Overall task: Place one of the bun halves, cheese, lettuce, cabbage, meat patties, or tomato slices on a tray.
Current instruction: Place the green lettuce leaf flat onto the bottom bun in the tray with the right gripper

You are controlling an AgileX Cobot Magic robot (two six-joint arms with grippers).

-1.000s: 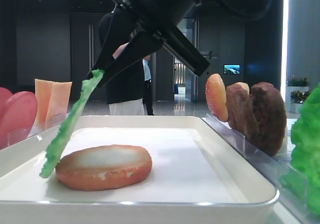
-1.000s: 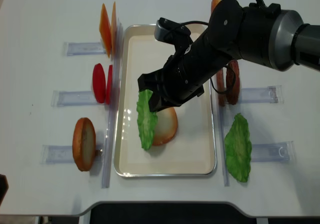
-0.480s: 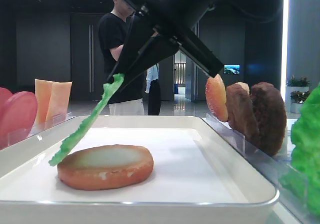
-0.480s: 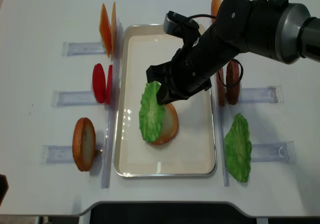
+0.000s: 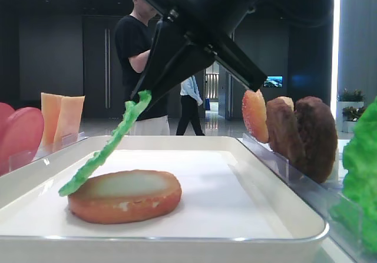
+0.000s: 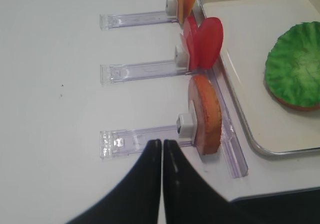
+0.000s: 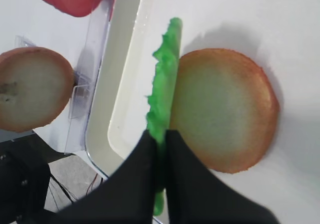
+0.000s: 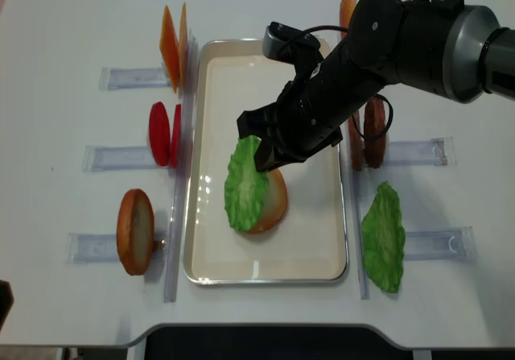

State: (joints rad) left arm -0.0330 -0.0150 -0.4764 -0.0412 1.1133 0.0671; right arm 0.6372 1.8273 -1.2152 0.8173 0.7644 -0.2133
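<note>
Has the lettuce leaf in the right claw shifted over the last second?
Yes. The lettuce has tipped flatter and swung rightward over the bun half on the tray, covering more of it.

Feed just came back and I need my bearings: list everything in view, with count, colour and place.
tray: one, white, table centre.
bun half: one, orange-brown, lying flat in the tray.
lettuce: one, green, tilted over that bun, pinched at its far edge.
spare bun half: one, upright, left front rack.
tomato slices: two, red, left middle rack.
cheese: two, pale orange, left rear rack.
meat patties: dark brown, right middle rack.
leaf stack: green, right front rack.
right gripper: shut on the lettuce.
left gripper: shut, holding nothing.
</note>
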